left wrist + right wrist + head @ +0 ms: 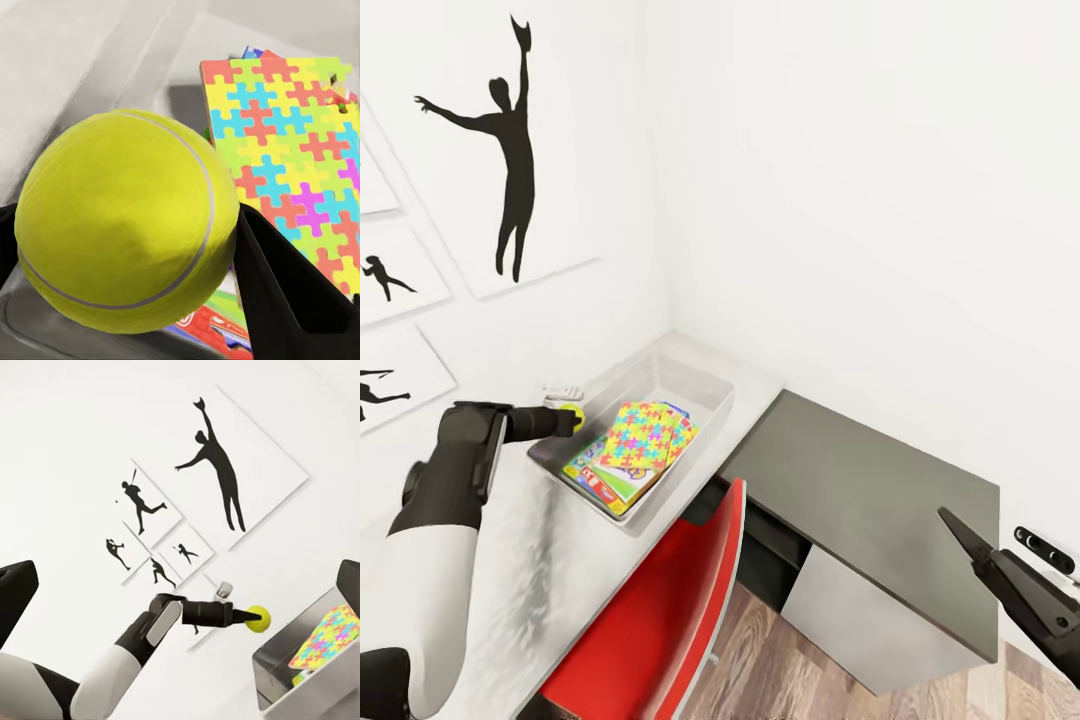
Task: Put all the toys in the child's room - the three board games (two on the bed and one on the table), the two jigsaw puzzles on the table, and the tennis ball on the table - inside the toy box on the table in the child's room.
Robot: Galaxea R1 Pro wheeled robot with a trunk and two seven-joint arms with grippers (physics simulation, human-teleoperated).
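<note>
Tennis ball (124, 221) is clamped between the left gripper (568, 413)'s 2 black fingers (289, 296), held just above the near-left rim of the toy box (695, 372). From the right wrist view the ball (257, 618) sits at the tip of the outstretched left arm, just short of the box wall (281, 679), not yet over the contents.

Toy box is on the pale table (525, 560), pushed into the corner against the white walls. Inside: a jigsaw puzzle (641, 436) lying on top, tilted, a second puzzle edge peeking out beneath it, and a board game (608, 481) with red and green print under those at the near end. Cannot tell how many game boxes are stacked below.

Table top adjoins a lower dark grey top (860, 500) to the right, with a white drawer front (865, 620) under it. Wood-plank floor (760, 650) below. Red chair (660, 620) is tucked in at the table's front edge, its back close to the box's near wall.

Left wall carries black baseball-player silhouette pictures (510, 150); at least 4 show in the right wrist view. A small white object (563, 391) sits by the wall just behind the left gripper, too small to identify.

Right gripper (970, 540) hangs over the right end of the dark top, well apart from the box, its fingers spread wide in its wrist view with nothing between them.
</note>
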